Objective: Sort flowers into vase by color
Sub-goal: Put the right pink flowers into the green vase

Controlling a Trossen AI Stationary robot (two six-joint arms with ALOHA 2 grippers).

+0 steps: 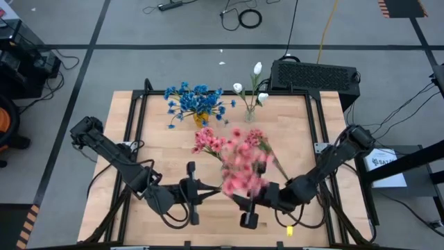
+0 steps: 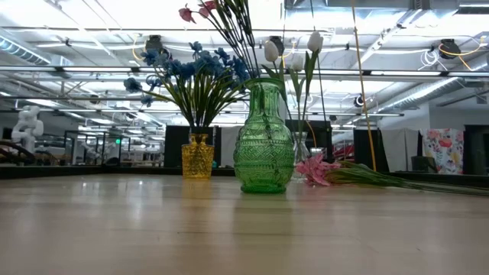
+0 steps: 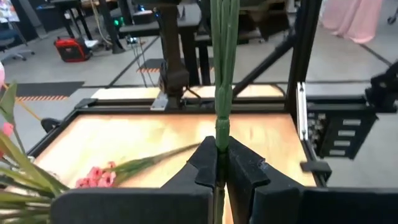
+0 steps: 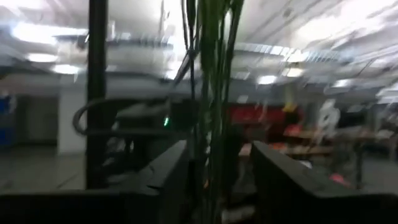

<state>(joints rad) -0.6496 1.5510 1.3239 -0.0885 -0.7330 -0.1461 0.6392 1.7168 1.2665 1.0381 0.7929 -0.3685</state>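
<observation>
Two arms meet at the tabletop's [image 1: 159, 153] near edge. Left gripper [image 1: 193, 193] has its jaws clenched on the green stems [image 3: 222, 93] of a pink sprig [image 1: 243, 170] held upright. Right gripper [image 1: 251, 208] stands beside it, jaws parted around the same stems. Farther back: blue flowers [image 1: 194, 101] in a yellow vase [image 2: 198, 157], a green vase [image 2: 263, 145], white buds [image 1: 250, 87], and two more pink sprigs [image 1: 215, 142], one lying flat, one standing in the green vase.

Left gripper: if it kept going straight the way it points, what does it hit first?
Likely the right gripper, close ahead across the pink flower stems that the left gripper is shut on. Depth between the two is hard to judge.
</observation>
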